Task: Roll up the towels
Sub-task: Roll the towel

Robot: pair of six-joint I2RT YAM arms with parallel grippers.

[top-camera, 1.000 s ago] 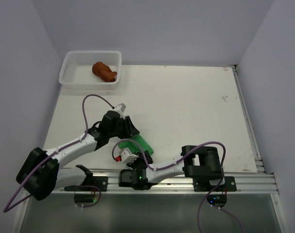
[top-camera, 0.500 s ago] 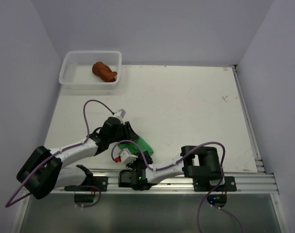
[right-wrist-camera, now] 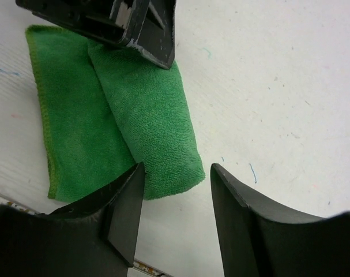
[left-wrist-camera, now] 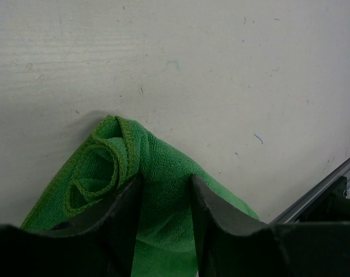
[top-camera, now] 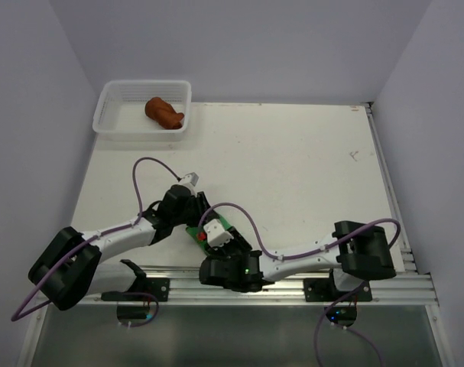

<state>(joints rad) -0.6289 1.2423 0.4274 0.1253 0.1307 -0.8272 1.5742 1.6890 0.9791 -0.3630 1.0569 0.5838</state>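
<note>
One green towel (right-wrist-camera: 151, 127) pinched by left gripper (left-wrist-camera: 165, 183), right gripper (right-wrist-camera: 176, 170) spread

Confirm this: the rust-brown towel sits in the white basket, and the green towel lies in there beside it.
Wrong on the green towel: it lies on the table by the grippers. The rust-brown towel does sit alone in the white basket, as the top external view shows.
</note>
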